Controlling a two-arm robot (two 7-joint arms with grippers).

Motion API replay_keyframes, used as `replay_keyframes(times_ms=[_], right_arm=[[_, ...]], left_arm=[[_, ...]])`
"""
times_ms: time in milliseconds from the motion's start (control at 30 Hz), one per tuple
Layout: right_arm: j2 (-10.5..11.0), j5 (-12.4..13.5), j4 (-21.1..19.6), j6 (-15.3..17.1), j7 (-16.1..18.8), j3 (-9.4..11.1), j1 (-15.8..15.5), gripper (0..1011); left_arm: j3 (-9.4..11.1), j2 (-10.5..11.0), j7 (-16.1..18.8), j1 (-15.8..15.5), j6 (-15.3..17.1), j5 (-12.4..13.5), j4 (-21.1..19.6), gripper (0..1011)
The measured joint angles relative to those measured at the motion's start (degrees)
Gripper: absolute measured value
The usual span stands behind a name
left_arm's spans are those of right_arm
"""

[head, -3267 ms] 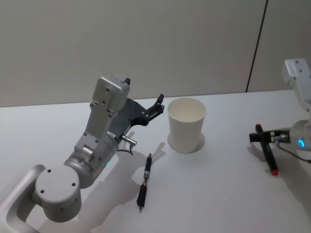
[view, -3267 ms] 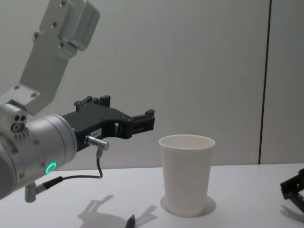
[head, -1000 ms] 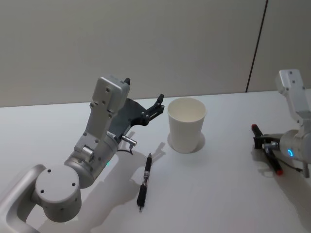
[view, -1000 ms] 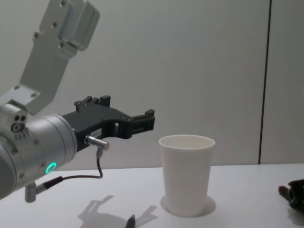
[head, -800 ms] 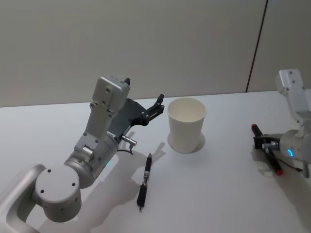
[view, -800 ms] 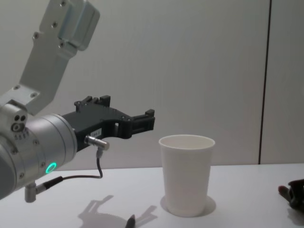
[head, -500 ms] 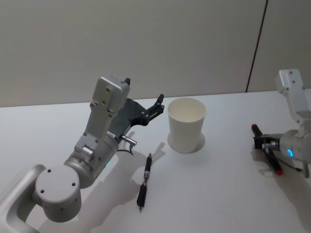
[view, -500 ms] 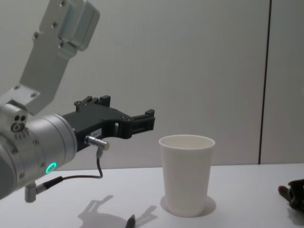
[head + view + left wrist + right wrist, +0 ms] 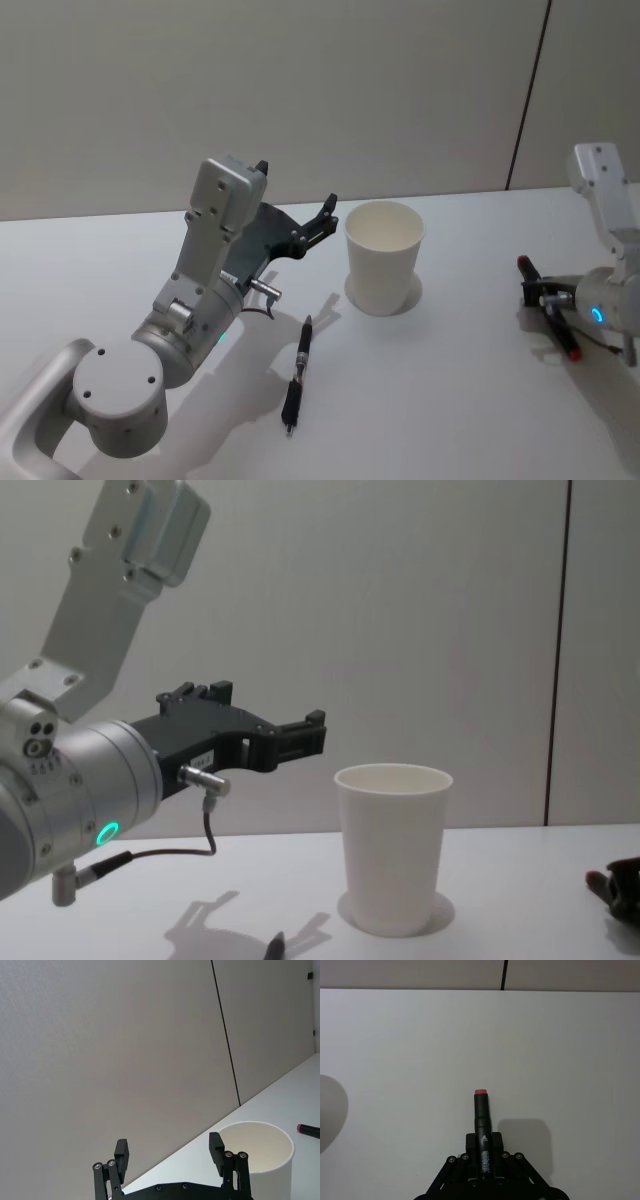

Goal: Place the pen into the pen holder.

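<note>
The pen [image 9: 548, 308] is black with red ends. It sits at the table's right side, and my right gripper [image 9: 540, 293] is shut on its middle. In the right wrist view the pen [image 9: 482, 1125] sticks out straight ahead from between the fingers of that gripper [image 9: 483, 1152]. The pen holder [image 9: 384, 258] is a white paper cup. It stands upright and empty at mid-table, well to the left of the held pen. My left gripper [image 9: 322, 215] hangs open in the air just left of the cup's rim, holding nothing. The cup [image 9: 392, 845] stands right of that gripper [image 9: 312, 735].
A second, all-black pen [image 9: 298, 375] lies on the white table [image 9: 450, 400] in front of the cup, near my left arm. A grey wall runs close behind the table's far edge.
Compared with 3.3 s ago, my right gripper has closed on the red-ended pen. Over the last second nothing has visibly moved.
</note>
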Motion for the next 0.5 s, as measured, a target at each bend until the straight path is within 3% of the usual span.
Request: replay_keyframes(times_ms=[300, 500], right_arm=[[0.0, -0.4, 0.0, -0.4, 0.5, -0.1, 0.1, 172], [0.0, -1.2, -0.2, -2.8, 2.2, -0.3, 0.3, 172]], left_arm=[[0.0, 0.0, 0.0, 0.0, 0.0, 0.0, 0.0, 1001], [0.0, 0.0, 0.0, 0.0, 0.0, 0.0, 0.0, 1001]])
